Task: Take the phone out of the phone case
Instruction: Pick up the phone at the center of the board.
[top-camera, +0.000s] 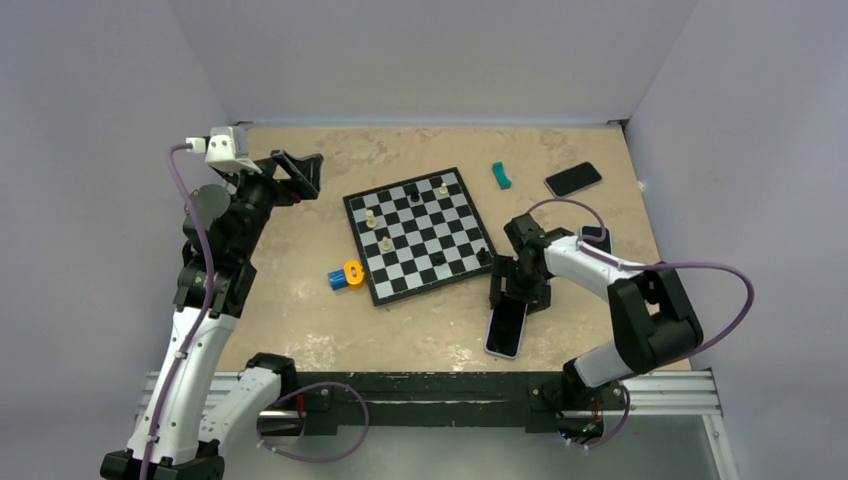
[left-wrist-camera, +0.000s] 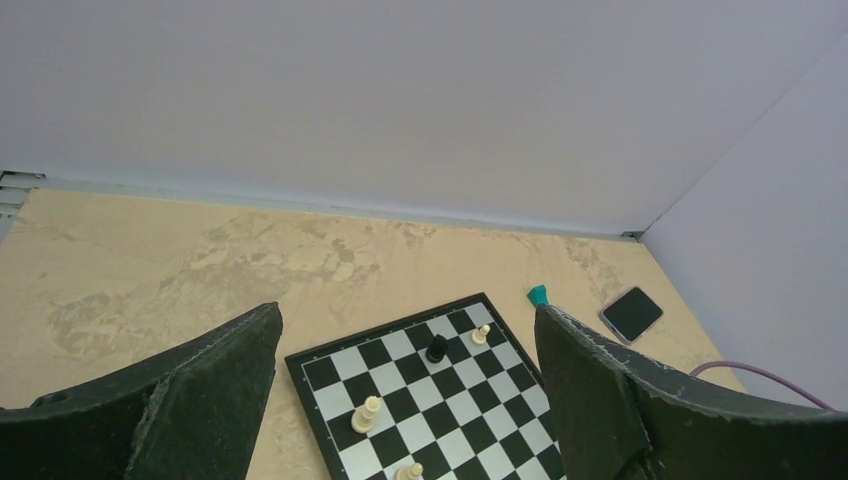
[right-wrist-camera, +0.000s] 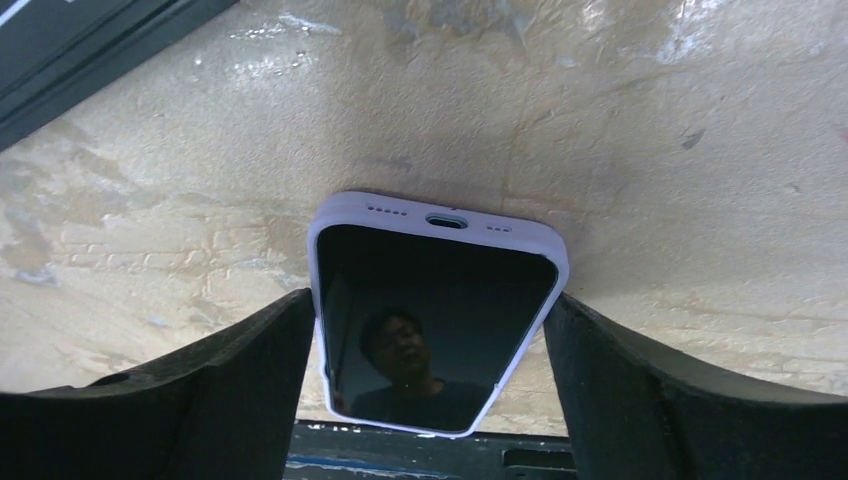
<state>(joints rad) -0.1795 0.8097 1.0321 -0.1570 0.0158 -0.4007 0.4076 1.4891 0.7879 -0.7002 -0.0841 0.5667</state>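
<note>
Right gripper (right-wrist-camera: 430, 335), jaws wide, sits low over the table (top-camera: 300, 320) near its front edge, straddling the lilac phone case (right-wrist-camera: 440, 212) with the phone (right-wrist-camera: 435, 290) seated in it screen-up; contact with the case sides cannot be told. Risk: clamping the case walls would pinch the phone in, lifting both together.

Three phones: lilac-cased phone (top-camera: 507, 330), black phone (top-camera: 573, 179), another phone partly behind the right arm; one chessboard (top-camera: 420, 236); six chess pieces (top-camera: 386, 243); one teal block (top-camera: 501, 176); one blue-orange item (top-camera: 345, 276).
</note>
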